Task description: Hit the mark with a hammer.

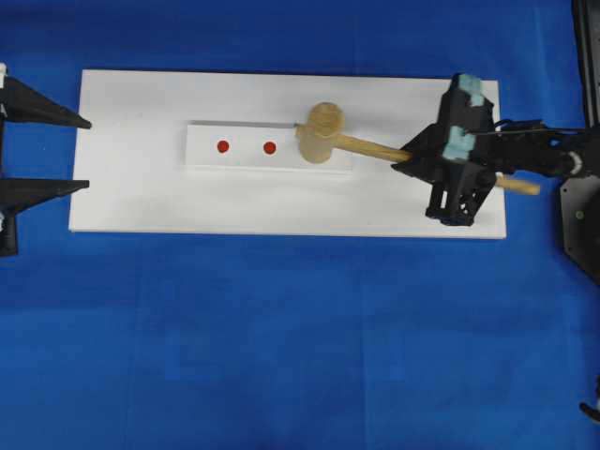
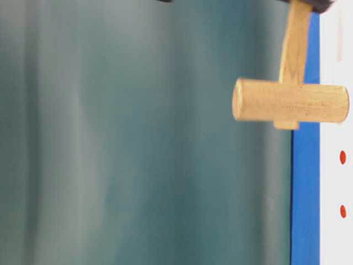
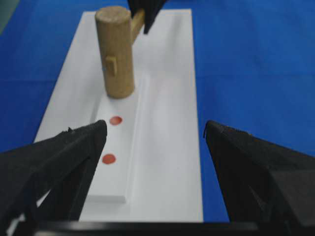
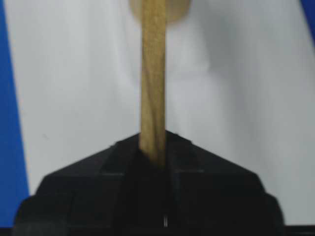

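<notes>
Wooden hammer (image 4: 153, 88) sits clamped in right fingers (image 4: 123, 162); left fingers (image 3: 74, 152) gape, overhead shows both.

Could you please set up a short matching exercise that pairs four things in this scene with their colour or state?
Things:
1. hammer
2. left gripper
3. marks
4. strip

States:
A. open, holding nothing
B. red, two showing
C. held by its handle in the right gripper
D. white, raised, lying on the board

Pairs: 1-C, 2-A, 3-B, 4-D
</notes>
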### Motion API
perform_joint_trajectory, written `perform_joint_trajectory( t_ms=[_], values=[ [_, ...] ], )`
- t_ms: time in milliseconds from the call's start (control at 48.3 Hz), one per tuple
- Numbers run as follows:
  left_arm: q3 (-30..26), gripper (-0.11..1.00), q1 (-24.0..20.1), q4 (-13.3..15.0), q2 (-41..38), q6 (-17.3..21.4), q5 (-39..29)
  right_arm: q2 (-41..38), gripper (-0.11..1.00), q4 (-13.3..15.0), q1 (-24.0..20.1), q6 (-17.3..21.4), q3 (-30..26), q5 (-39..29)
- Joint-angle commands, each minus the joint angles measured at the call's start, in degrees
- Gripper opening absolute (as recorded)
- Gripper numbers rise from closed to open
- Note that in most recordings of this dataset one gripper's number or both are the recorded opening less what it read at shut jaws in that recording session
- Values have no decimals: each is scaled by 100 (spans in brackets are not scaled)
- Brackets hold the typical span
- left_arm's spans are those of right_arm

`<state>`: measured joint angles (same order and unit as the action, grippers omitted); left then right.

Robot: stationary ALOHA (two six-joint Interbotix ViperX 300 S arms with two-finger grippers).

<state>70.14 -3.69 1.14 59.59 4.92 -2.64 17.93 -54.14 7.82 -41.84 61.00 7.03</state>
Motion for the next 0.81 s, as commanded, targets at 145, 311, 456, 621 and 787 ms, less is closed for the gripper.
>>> perform_joint_trajectory(
  t_ms=[145,311,456,621,787],
  values=[
    [-70,78,-9,9,-9,-9,44,853,2,229,-9,-26,-149,44],
    [-70,78,-9,9,-18,-9,44,835,2,229,-9,-26,-167,-18],
    [-70,78,-9,9,-9,0,35,800,2,229,-9,-26,-185,-26],
    [-62,78,-18,9,-44,-9,44,650,2,237,-44,-26,-334,-79],
    [-62,78,-9,9,-62,-9,88,229,2,255,-158,-44,-738,-79]
  ],
)
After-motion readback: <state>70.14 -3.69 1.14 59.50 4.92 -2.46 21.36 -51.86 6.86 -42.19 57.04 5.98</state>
